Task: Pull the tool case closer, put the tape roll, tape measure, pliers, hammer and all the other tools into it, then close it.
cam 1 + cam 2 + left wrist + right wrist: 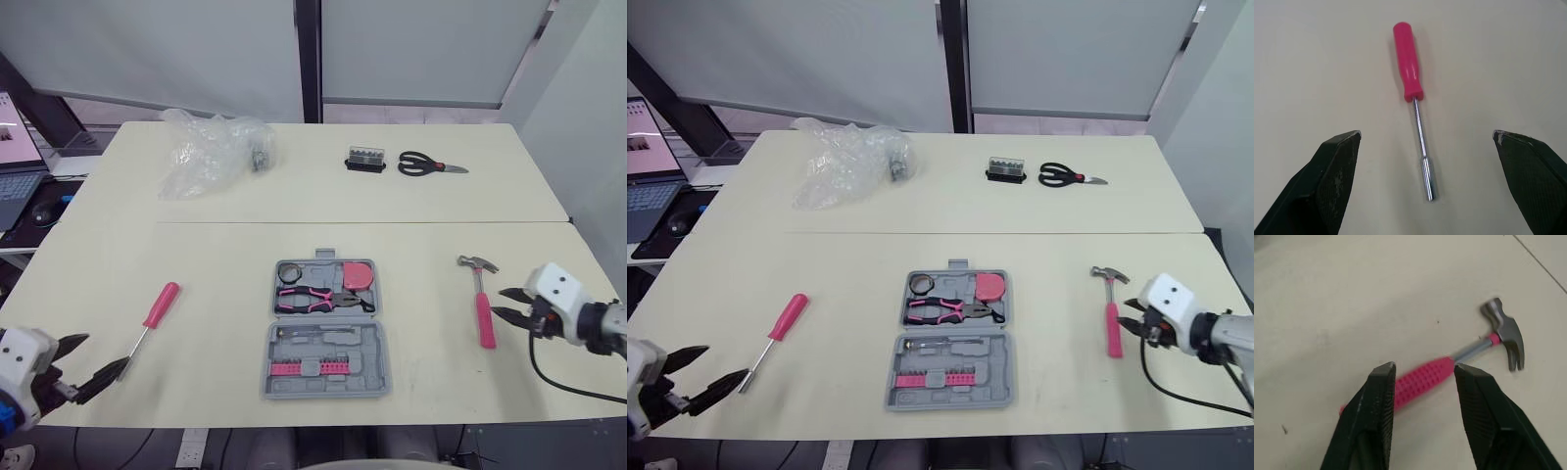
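Both sets of jaws stand apart: those of the right gripper (501, 302) hover just right of the pink handle of the hammer (484, 315), right of the open tool case (269, 364) at mid-tabletop (216, 284). The left gripper (95, 355) sits at the metal tip of the screwdriver (157, 309), left of the case.

Tool case (378, 372) open — hammer (484, 313) right, screwdriver (157, 308) left.

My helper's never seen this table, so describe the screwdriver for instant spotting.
On the cream table, look left of the open grey tool case. The screwdriver lies alone there: smooth pink handle, thin straight shaft, no head like the pink hammer on the right.
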